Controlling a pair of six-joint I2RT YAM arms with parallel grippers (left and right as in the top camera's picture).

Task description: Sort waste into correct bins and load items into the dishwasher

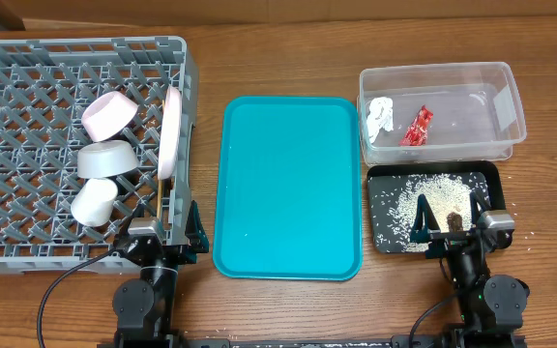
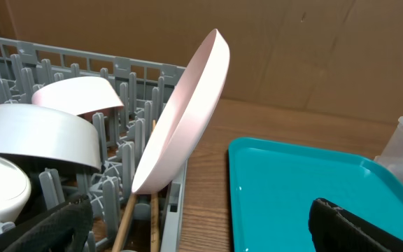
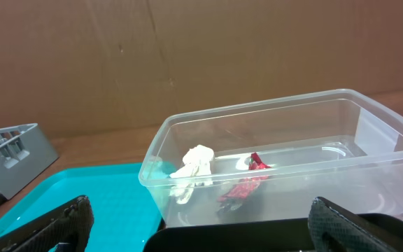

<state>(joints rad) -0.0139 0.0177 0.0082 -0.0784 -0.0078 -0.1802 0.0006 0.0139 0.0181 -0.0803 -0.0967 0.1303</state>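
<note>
The grey dish rack (image 1: 27, 58) at the left holds a pinkish bowl (image 1: 109, 113), a grey bowl (image 1: 104, 159), a white cup (image 1: 95, 203) and a plate (image 1: 170, 135) standing on edge. The left wrist view shows the plate (image 2: 184, 115) with two chopsticks (image 2: 128, 217) below it. The clear tub (image 1: 443, 77) holds a white tissue (image 1: 380, 114) and a red wrapper (image 1: 417, 127). The black tray (image 1: 380, 208) holds rice (image 1: 424, 193) and a brown lump (image 1: 454, 220). My left gripper (image 1: 167, 237) (image 2: 201, 234) is open and empty at the rack's front right corner. My right gripper (image 1: 450, 232) (image 3: 208, 234) is open and empty over the black tray's front edge.
A large teal tray (image 1: 291, 188) lies between the rack and the bins, with nothing on it. It also shows in the left wrist view (image 2: 292, 196) and the right wrist view (image 3: 82, 189). A brown cardboard wall stands behind the table.
</note>
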